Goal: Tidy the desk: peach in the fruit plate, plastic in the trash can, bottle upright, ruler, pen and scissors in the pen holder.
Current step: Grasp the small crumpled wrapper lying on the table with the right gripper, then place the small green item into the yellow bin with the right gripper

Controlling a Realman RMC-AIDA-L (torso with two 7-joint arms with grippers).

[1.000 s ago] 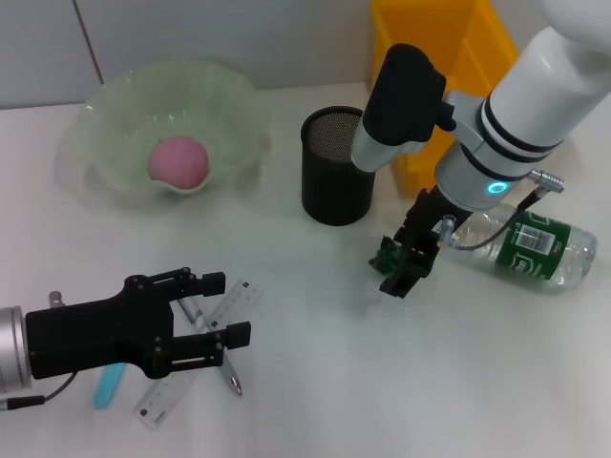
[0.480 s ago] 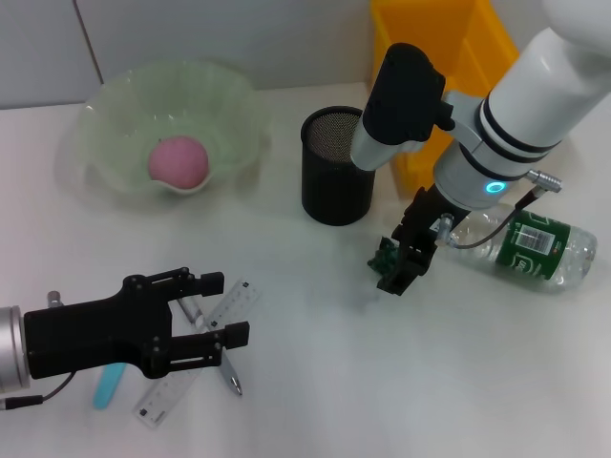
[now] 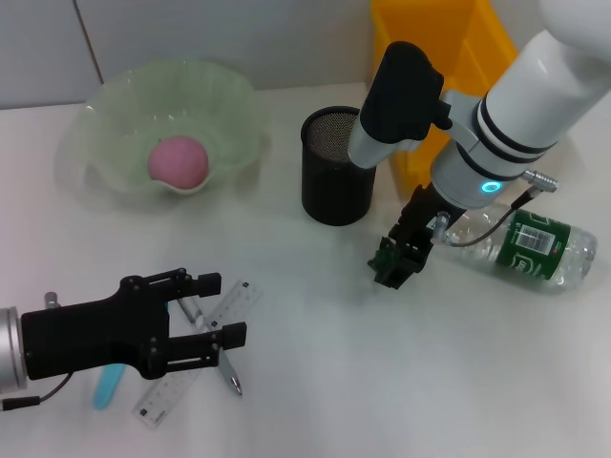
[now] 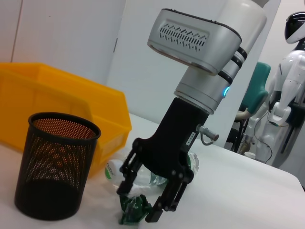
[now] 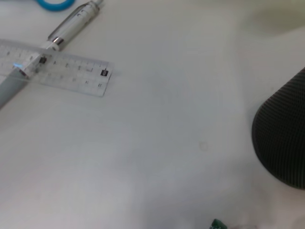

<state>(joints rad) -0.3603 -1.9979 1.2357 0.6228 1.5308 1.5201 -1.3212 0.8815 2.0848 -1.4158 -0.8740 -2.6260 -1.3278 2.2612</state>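
The pink peach [image 3: 177, 160] lies in the pale green fruit plate [image 3: 105, 114]. My right gripper [image 3: 395, 265] is open around a crumpled green piece of plastic [image 3: 385, 256] [image 4: 136, 210], low over the table between the black mesh pen holder [image 3: 336, 176] [image 4: 55, 171] and the bottle [image 3: 530, 246], which lies on its side. The yellow trash can [image 3: 439, 57] stands behind the gripper. At the front left my left gripper [image 3: 220, 308] is open just above the clear ruler [image 3: 239, 298] [image 5: 62, 71], the pen [image 3: 230, 376] [image 5: 74, 24] and the blue-handled scissors [image 3: 107, 386].
The pen holder stands close to the right arm's elbow housing [image 3: 401, 91]. Bare white table [image 3: 382, 382] stretches between the two grippers and along the front right.
My right gripper has closed slightly around the green plastic. The left gripper has hardly moved.
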